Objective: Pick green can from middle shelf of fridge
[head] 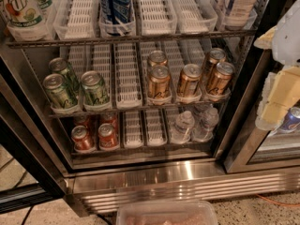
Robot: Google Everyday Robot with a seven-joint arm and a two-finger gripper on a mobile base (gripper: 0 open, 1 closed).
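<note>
The fridge [154,182] stands open before me, with a stainless steel base panel. On the left of its middle shelf [129,86], in white lane trays, stand three green cans: one at the front left [58,93], one beside it [95,89], and one behind [64,69]. All are upright with silver lids. My gripper [279,95], cream and white, hangs at the right edge of the view. It is outside the fridge, in front of the right door frame and far to the right of the green cans. It holds nothing that I can see.
Several copper-gold cans [159,82] fill the right of the middle shelf. Red-orange cans [107,136] and water bottles [182,127] stand on the bottom rack. Large bottles [115,6] stand on the top rack. A blue can [291,119] shows behind the gripper. A translucent bin [166,212] lies at the bottom edge.
</note>
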